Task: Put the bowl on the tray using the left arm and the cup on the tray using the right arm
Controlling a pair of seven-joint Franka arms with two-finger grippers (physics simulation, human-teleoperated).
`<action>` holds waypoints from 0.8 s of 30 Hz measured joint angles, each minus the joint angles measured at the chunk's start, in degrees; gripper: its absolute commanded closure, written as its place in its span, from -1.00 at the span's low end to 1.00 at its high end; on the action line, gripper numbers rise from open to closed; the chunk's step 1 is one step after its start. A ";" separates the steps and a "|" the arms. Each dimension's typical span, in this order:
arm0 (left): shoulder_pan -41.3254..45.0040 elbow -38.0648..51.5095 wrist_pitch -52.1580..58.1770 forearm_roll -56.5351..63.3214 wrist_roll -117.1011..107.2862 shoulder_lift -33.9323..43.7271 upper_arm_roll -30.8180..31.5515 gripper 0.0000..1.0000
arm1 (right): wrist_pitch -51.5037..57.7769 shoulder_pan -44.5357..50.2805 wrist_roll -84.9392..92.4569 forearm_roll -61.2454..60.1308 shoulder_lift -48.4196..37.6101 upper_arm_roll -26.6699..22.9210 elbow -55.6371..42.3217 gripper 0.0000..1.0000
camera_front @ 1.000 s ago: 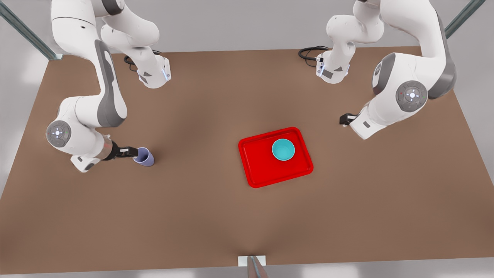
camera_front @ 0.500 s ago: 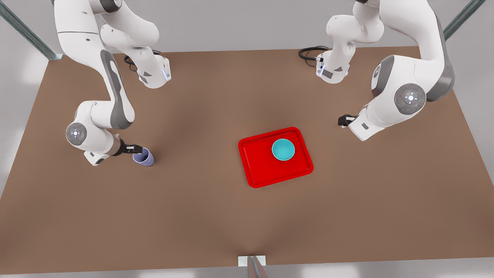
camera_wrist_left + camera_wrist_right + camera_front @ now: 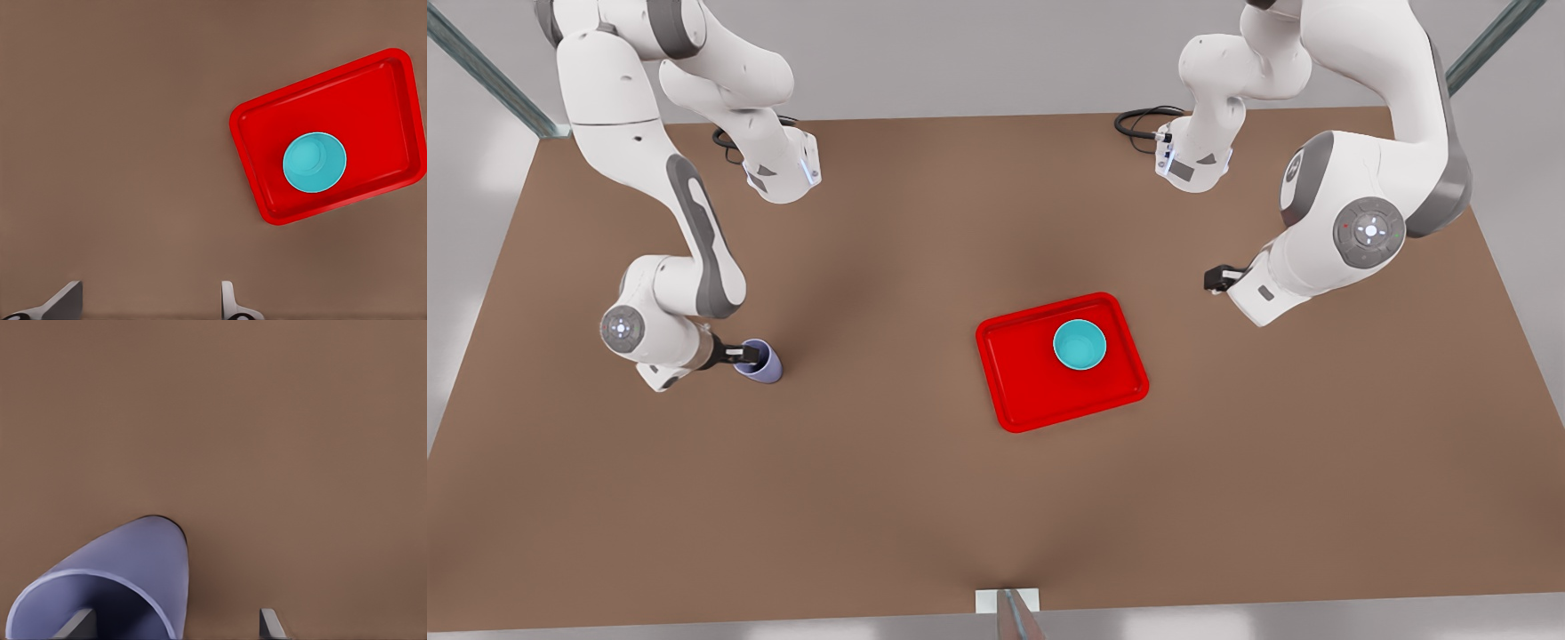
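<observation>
The teal bowl [image 3: 1080,345] sits upright on the red tray [image 3: 1040,391], in the tray's far right part; the left wrist view looks down on the bowl [image 3: 314,162] and tray [image 3: 373,93] from above. The lavender cup [image 3: 763,364] stands on the table at the front view's left. My right gripper [image 3: 747,356] is at its rim, open, with one finger [image 3: 80,625] inside the cup [image 3: 133,560] and the other finger [image 3: 270,623] outside. My left gripper [image 3: 1216,277] hovers open to the right of the tray, its fingers [image 3: 228,301] holding nothing.
The brown table [image 3: 925,498] stretches bare between cup and tray. Both arm bases [image 3: 783,173] stand at the far edge, with black cables [image 3: 1138,120] beside the right one. A small white bracket [image 3: 1007,601] sits at the near edge.
The arm at the front view's left has swung its wrist in toward the cup and lower, bringing the right gripper over the rim. The other arm drifted slightly.
</observation>
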State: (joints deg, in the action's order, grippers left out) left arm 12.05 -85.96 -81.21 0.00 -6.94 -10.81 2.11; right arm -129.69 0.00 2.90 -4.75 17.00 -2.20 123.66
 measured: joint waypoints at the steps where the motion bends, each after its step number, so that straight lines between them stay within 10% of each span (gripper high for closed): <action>1: -0.01 0.00 0.00 -0.01 0.00 0.00 0.00 -1.00 | -0.25 -0.09 0.00 -0.01 0.52 0.00 -0.08 0.57; 20: 0.02 -0.26 0.09 -1.81 -0.70 -0.34 0.09 -1.00 | 2.40 0.87 -0.82 -0.47 0.02 0.56 -3.92 0.57; 24: -0.01 -0.09 0.00 -2.01 -0.70 -0.53 0.09 -1.00 | 12.84 0.97 -12.50 -0.42 0.02 9.35 -14.51 0.57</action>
State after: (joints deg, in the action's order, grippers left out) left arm 12.04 -86.05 -81.21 -2.02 -7.65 -11.34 2.20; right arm -116.85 0.98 -9.60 -5.17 17.02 7.15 109.15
